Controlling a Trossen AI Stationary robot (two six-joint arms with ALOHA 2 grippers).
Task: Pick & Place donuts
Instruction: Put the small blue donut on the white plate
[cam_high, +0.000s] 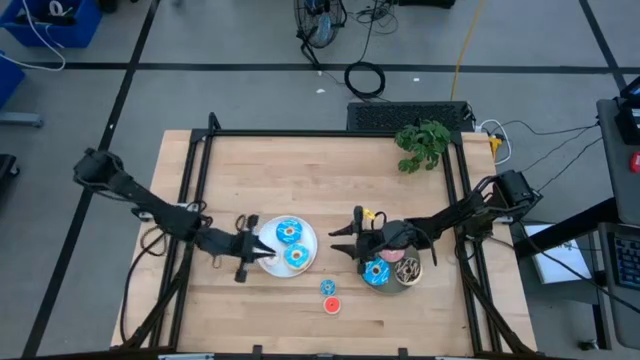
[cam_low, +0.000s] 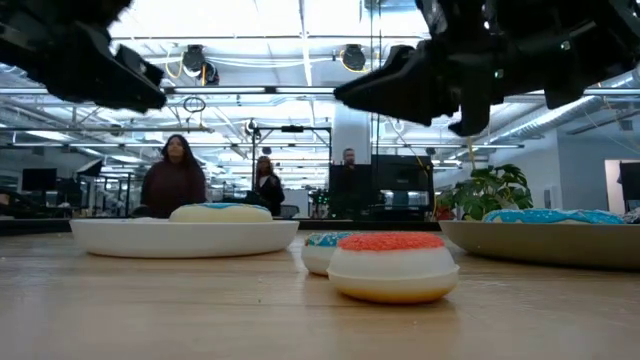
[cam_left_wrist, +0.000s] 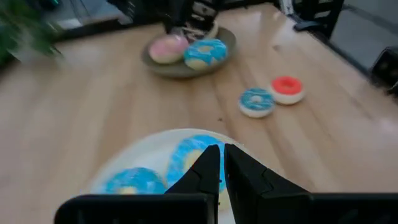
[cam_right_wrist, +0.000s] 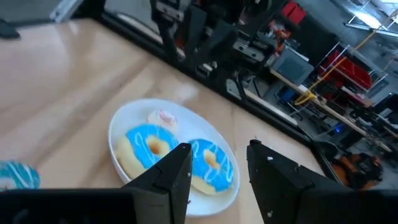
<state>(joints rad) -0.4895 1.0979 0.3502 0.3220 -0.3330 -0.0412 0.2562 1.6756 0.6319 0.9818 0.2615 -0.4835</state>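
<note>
Donuts in the high view: two blue-iced donuts (cam_high: 289, 244) lie on a white plate (cam_high: 306, 232) beside the left end effector (cam_high: 262, 250), a blue donut (cam_high: 377, 271) sits in a grey plate (cam_high: 413, 277) under the right end effector (cam_high: 345, 240), and a small blue (cam_high: 327, 287) and a red donut (cam_high: 332, 305) rest on the wooden surface (cam_high: 300, 170). The left wrist view shows its fingers (cam_left_wrist: 208, 168) nearly together, empty, over the white plate. The right wrist view shows its fingers (cam_right_wrist: 177, 165) parted, holding nothing.
</note>
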